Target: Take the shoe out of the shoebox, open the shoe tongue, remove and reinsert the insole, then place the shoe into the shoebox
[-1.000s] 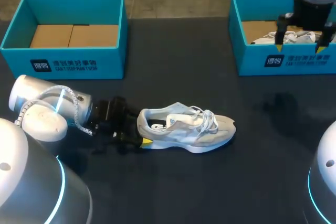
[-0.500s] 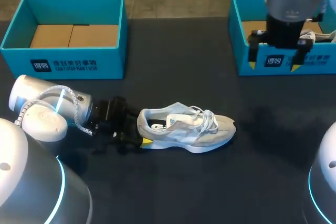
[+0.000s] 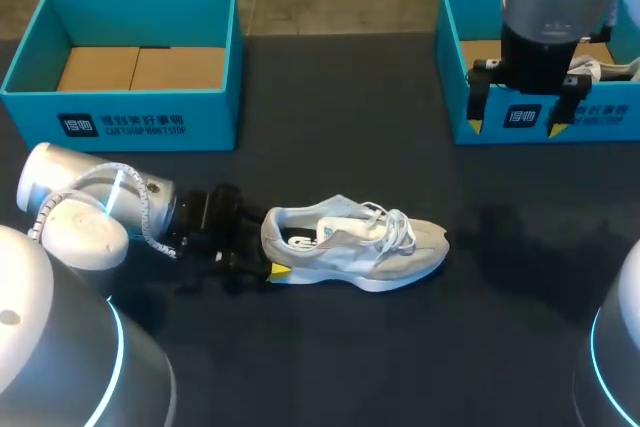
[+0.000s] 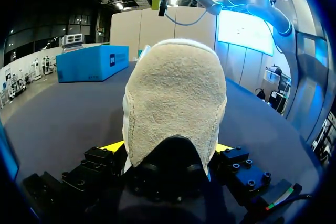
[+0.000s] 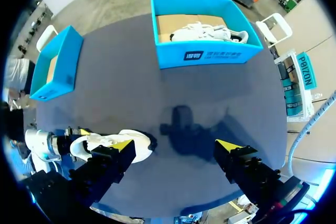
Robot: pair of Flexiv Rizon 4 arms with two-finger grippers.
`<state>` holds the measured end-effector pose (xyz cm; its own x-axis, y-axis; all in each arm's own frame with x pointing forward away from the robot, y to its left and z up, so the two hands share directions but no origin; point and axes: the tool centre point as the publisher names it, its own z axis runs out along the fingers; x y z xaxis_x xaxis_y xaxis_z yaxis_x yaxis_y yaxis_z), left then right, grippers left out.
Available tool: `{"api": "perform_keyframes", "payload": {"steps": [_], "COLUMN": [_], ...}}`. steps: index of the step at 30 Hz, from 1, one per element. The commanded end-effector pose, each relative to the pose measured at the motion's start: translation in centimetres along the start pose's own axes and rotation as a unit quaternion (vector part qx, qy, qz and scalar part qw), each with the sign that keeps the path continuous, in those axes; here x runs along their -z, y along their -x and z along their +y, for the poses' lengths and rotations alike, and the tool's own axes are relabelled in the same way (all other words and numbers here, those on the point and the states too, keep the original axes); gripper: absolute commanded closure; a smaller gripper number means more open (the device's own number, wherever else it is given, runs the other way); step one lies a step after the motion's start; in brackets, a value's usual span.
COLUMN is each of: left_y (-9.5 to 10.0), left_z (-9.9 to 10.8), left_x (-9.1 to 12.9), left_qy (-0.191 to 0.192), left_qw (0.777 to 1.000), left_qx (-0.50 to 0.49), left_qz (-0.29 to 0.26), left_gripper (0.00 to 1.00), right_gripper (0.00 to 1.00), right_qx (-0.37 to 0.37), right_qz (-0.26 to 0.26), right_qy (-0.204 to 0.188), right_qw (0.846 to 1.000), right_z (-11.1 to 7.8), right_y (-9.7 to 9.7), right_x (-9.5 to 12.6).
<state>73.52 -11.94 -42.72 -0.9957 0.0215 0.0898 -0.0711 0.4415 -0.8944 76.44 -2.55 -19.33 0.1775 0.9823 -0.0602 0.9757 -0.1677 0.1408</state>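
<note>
the shoe (image 3: 352, 244) stands on its sole on the dark table (image 3: 330, 127), out of any box, a little toward the near edge from the middle, with its toe toward the right edge. the left gripper (image 3: 270, 257) is clamped on the heel, a yellow tip on each side of it in the left wrist view. the right gripper (image 3: 514, 125) hangs high over the front wall of the right shoebox (image 3: 600, 115) at the far right corner, fingers spread wide and holding nothing. a second shoe (image 5: 202, 32) lies inside that box. the left shoebox (image 3: 140, 112) sits at the far left corner, showing only its cardboard floor.

the taking-out step looks done, and opening the tongue appears to be the step in hand. the laces lie loose over the tongue, and the insole seems not yet drawn. the next move likely calls for the right arm to come across and down to the shoe's throat, pinching the tongue while the left arm steadies the heel.
</note>
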Motion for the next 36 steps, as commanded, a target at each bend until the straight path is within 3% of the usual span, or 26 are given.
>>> {"api": "perform_keyframes", "payload": {"steps": [1, 7, 9, 16, 31, 36], "left_y": [0.3, 0.3, 0.3, 0.3, 0.3, 0.3], "left_z": [0.3, 0.3, 0.3, 0.3, 0.3, 0.3], "left_x": [-0.4, -0.4, -0.4, -0.4, -0.4, -0.4], "left_qy": [0.002, 0.002, 0.002, 0.002, 0.002, 0.002], "left_qw": [1.0, 1.0, 1.0, 1.0, 1.0, 1.0], "left_qx": [0.0, 0.0, 0.0, 0.0, 0.0, 0.0], "left_qz": [0.0, 0.0, 0.0, 0.0, 0.0, 0.0], "left_gripper": [1.0, 1.0, 1.0, 1.0, 1.0, 1.0], "right_gripper": [0.0, 0.0, 0.0, 0.0, 0.0, 0.0], "right_qx": [-0.032, -0.09, -0.086, -0.049, -0.03, -0.023], "right_qz": [-0.018, -0.017, 0.004, 0.003, 0.028, 0.029], "right_qy": [-0.001, 0.005, 0.008, 0.004, -0.034, -0.033], "right_qw": [0.999, 0.996, 0.996, 0.999, 0.999, 0.999], "right_z": [-0.1, -2.1, -2.9, -5.0, -12.2, -13.6], "right_y": [-1.2, -4.9, -6.4, -10.5, -19.3, -21.5], "right_x": [-0.3, -0.1, -0.1, -0.1, -3.3, -4.1]}}
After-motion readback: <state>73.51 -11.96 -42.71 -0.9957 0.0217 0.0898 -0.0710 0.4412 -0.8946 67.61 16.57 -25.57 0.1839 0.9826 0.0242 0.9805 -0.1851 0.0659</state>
